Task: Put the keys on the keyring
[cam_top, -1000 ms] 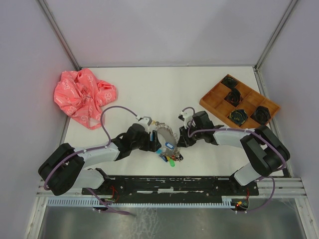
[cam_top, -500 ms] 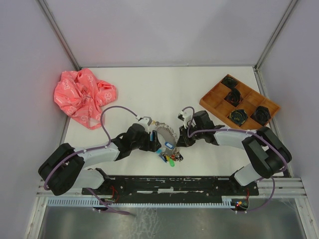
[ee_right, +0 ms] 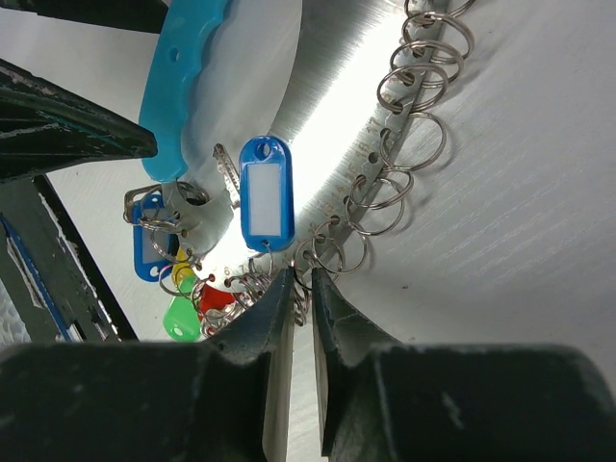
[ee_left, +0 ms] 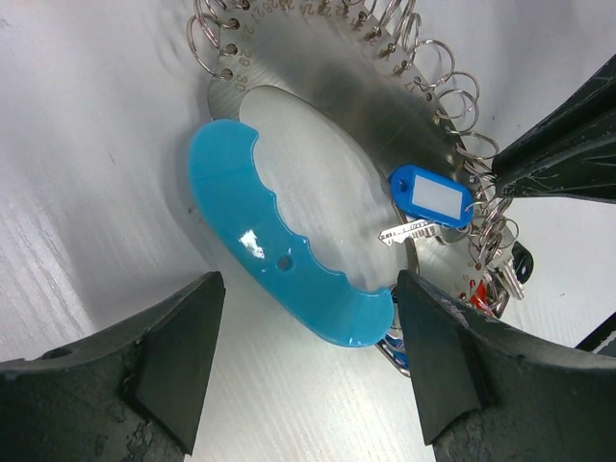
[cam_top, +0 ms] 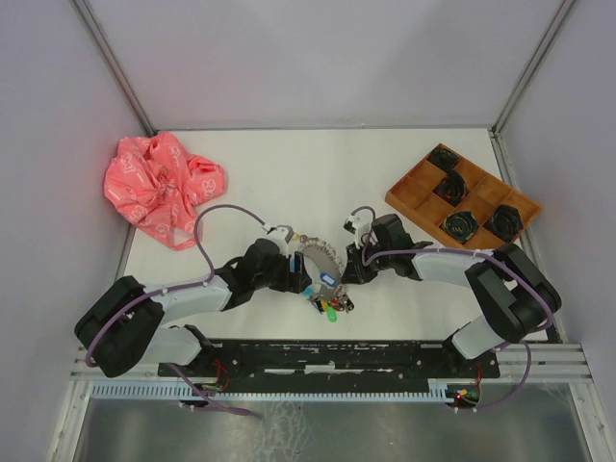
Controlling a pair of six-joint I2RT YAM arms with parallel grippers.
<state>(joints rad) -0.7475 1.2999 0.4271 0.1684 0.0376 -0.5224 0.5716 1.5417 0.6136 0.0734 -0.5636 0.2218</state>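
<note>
Left gripper [ee_left: 306, 332]: wide open. Its fingers [ee_left: 178, 351] straddle the blue handle [ee_left: 279, 260] with clear table [cam_top: 289, 173] on both sides, so there's no contact that I can see.

Right gripper [ee_right: 300, 313]: closed to a thin slit, with a split ring [ee_right: 302, 289] pinched in it at the edge of the metal plate [ee_right: 337, 125]. My fingers [ee_right: 258, 332] come in from the plate's outer, ringed side.

Where the task items are:
- The plate lies flat on the table between my two grippers, near the front edge and roughly centred.
- The blue handle sits along the plate's inner curve.
- A row of rings [ee_left: 423, 48] hangs from holes along the outer curve. Most of them look empty.
- A blue tag [ee_right: 267, 197] lies on top of the plate, with a silver key [ee_left: 412, 230] just beside it pointing inward. I can't tell which ring they're hooked to.
- A bunch of keys [cam_top: 327, 306] with blue, green, red and yellow tags sits at the near end of the plate, on the side toward my bases. I can't make out how each one is attached.

Elsewhere:
- A crumpled pink bag [cam_top: 159, 188] is at the far left.
- A wooden tray [cam_top: 419, 191] is at the far right, with black pieces [cam_top: 459, 224] in some of its compartments.
- Both are well apart from the grippers.
</note>
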